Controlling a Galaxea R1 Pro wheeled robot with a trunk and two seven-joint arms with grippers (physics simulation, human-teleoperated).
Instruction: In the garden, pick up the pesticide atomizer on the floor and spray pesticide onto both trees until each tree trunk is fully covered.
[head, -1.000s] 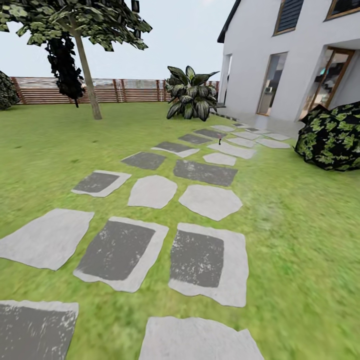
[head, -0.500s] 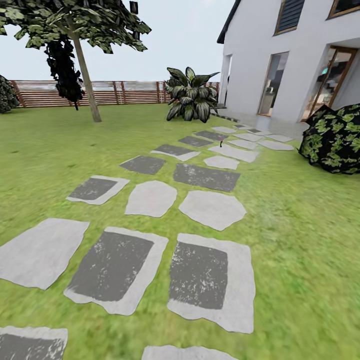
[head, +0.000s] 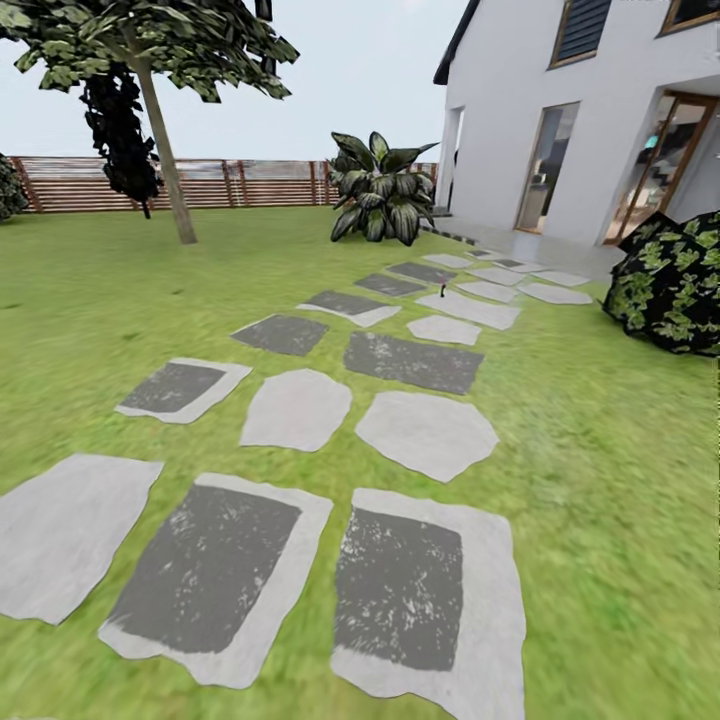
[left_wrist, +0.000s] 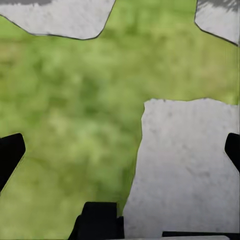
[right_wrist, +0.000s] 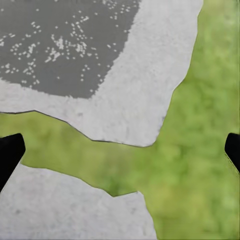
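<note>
GARDEN PATH, head view: a double row of grey stepping stones (head: 428, 433), some w/ dark speckled centres, runs across the green lawn (head: 90, 320) toward the white house (head: 520, 110) at right. The pesticide atomizer (head: 440, 291), a tiny dark upright shape, stands far up the path on a pale stone, just in front of the broad-leaved plant (head: 382, 190); too small to make out any detail. Behind the plant, a brown slatted fence (head: 230, 182) closes off the lawn.

At upper left, a tree (head: 150, 40) w/ jagged green foliage leans on a slim grey-brown trunk (head: 165, 150); a black-leaved tree (head: 115, 125) hangs just beside it. A round green-and-black bush (head: 675, 285) sits at the right edge, near the house's glass doors.

Left wrist view: the left hand (left_wrist: 120, 152) is spread wide, its dark fingertips (left_wrist: 9, 155) at opposite edges of the shot, nothing between them; below lies grass (left_wrist: 70, 115) and the corner of a pale stone (left_wrist: 190, 160).

Right wrist view: the right hand (right_wrist: 120, 152) is likewise spread wide and empty, fingertips (right_wrist: 9, 152) at the frame's edges, over a dark-centred stone (right_wrist: 135, 90), a second pale slab (right_wrist: 60, 210) and a strip of grass between them.
</note>
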